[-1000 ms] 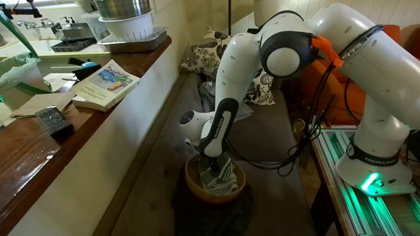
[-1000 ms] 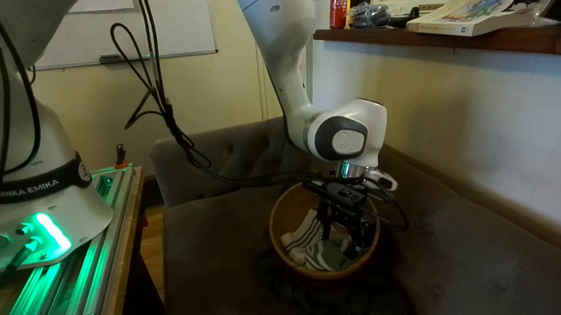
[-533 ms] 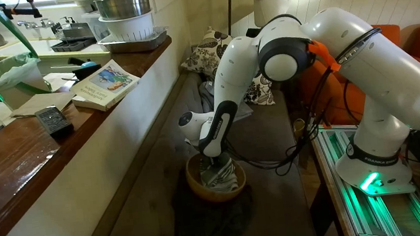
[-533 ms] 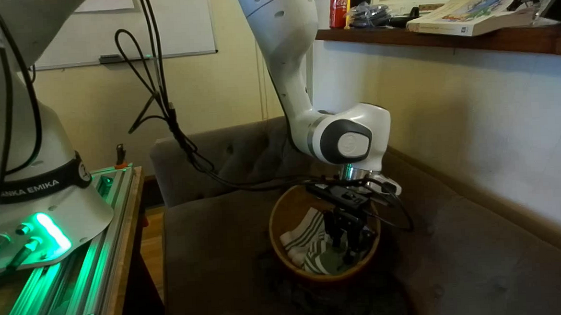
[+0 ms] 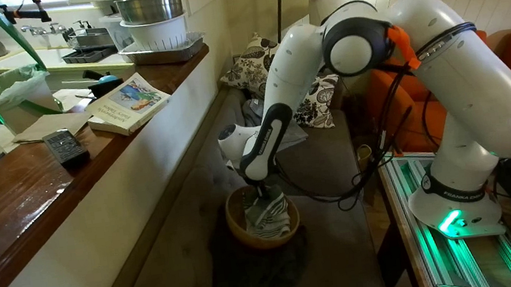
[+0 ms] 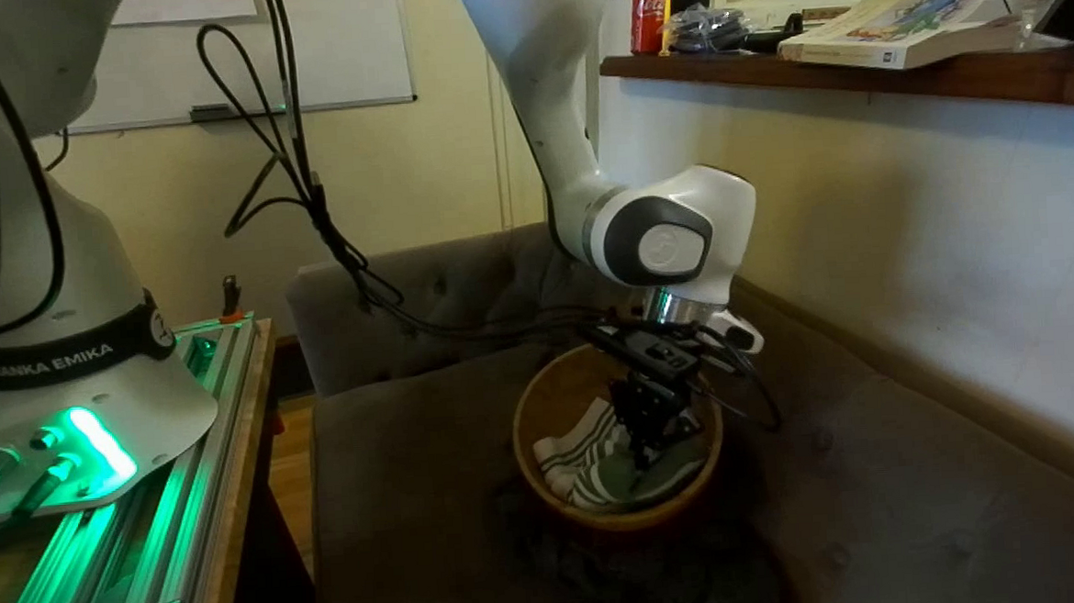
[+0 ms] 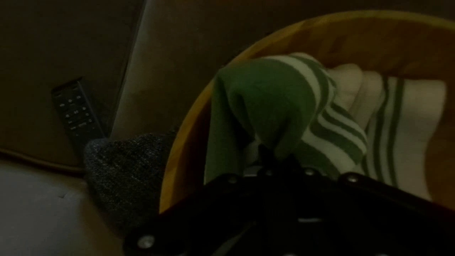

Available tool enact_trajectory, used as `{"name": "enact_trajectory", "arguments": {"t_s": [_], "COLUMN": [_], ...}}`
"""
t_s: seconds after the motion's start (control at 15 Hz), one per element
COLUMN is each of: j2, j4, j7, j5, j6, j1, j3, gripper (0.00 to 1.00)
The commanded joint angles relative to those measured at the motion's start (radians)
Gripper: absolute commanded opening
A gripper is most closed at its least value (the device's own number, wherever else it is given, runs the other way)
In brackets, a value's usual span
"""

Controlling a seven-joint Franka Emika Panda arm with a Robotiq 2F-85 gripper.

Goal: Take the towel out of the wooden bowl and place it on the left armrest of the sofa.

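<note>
The towel point(image 7: 277, 92) is now pinched and raised a little by the closed fingers point(image 6: 636, 432) — most is left in the wooden bowl point(image 6: 551, 402). The lift seems barely begun. In the wrist view, the rim point(image 7: 204, 94) is close at ten o'clock; in an exterior view, room is left over the sofa point(image 6: 389, 456) at nine.

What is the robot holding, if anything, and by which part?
The green-and-white striped cloth towel, pinched in the black gripper by a bunched plain green fold; its striped white end lies in the round wooden bowl.
</note>
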Motion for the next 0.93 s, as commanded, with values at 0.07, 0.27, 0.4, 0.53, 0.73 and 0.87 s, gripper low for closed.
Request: {"name": "enact_trajectory", "arguments": {"t_s": [0.07, 0.27, 0.4, 0.53, 0.73, 0.87], "j2": [-0.292, -0.449, -0.552, -0.634, -0.666, -0.639], "j4": [-0.27, -0.394, -0.467, -0.513, -0.552, -0.515], "j7": [-0.208, -0.349, -0.453, -0.501, -0.395, -0.421], "j5": [0.149, 0.333, 0.498, 0.615, 0.576, 0.591], "j6": [0.005, -0.002, -0.011, -0.064, -0.05, -0.063], "j1": [-0.173, -0.262, -0.283, -0.222, -0.065, -0.037], "j3": [0.169, 0.273, 0.329, 0.343, 0.287, 0.257], "gripper": [0.02, 0.02, 0.02, 0.02, 0.02, 0.07]}}
